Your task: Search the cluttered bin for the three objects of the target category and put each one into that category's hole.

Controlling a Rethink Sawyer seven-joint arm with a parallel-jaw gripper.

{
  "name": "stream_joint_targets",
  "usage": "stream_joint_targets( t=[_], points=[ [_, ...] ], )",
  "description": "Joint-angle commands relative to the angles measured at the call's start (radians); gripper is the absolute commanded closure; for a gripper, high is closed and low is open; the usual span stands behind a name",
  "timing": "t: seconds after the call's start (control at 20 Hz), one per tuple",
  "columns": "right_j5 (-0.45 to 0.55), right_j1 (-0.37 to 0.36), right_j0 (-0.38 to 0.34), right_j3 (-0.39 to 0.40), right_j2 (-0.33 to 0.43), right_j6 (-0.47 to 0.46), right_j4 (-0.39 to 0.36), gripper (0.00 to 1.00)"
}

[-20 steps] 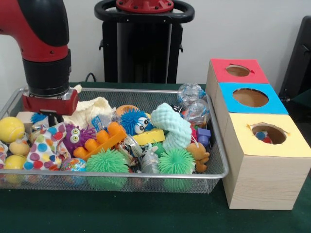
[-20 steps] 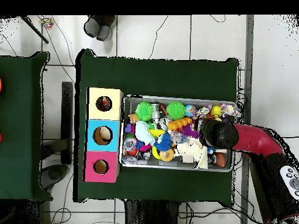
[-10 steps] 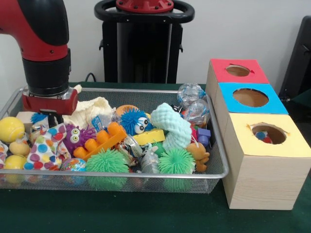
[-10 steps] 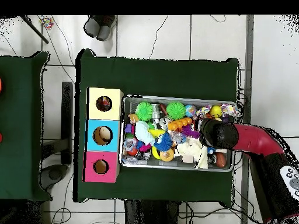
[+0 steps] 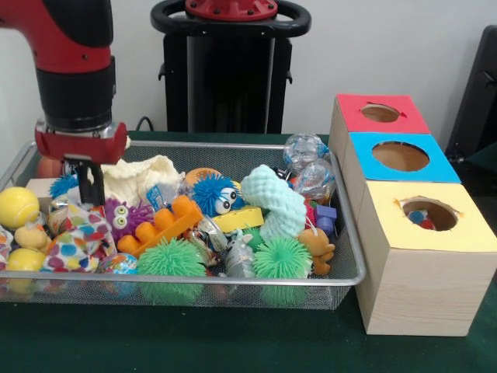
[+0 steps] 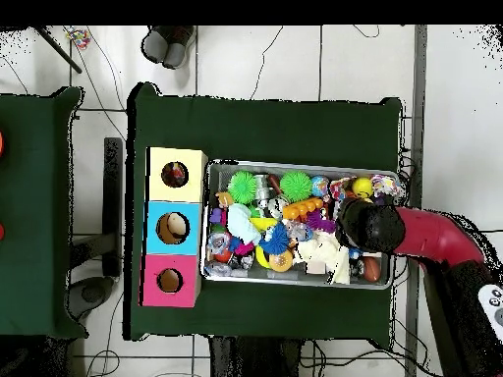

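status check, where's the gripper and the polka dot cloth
Gripper low over the wire-mesh basket's left end, state unclear. Polka-dot cloth bunch lies just below it. Purple spiky toy crowds alongside.

red arm point(image 6: 422, 236) over bin point(image 6: 300, 279) — toys inside

Gripper point(image 5: 91, 186) fingers' state unclear; arm point(image 5: 74, 47) cut off above.

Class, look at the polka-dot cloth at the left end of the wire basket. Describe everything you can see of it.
The polka-dot cloth is a soft, crumpled bunch of white fabric printed with red, blue, yellow, green and orange dots. It lies in the wire basket near the left front corner, bunched rather than flat. The robot's hand hangs right above it; whether they touch cannot be told. A purple spiky toy presses against its right side, and yellow balls sit to its left.
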Motion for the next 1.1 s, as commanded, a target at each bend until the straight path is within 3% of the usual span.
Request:
stream_joint_targets(
  t=[0.05, 0.25, 0.65, 0.95, 1.1],
  points=[
    [0.173, -0.171, 0.036, 0.096, 0.09, -0.086, 0.088, 1.0],
    [0.179, -0.21, 0.056, 0.089, 0.087, -0.06, 0.119, 1.0],
    [0.287, -0.314, 0.099, 0.071, 0.073, -0.051, 0.195, 1.0],
    [0.2, -0.247, 0.15, 0.085, 0.03, 0.024, 0.173, 1.0],
    [0.131, -0.123, 0.161, 0.078, 0.004, 0.045, 0.137, 1.0]
  ],
)
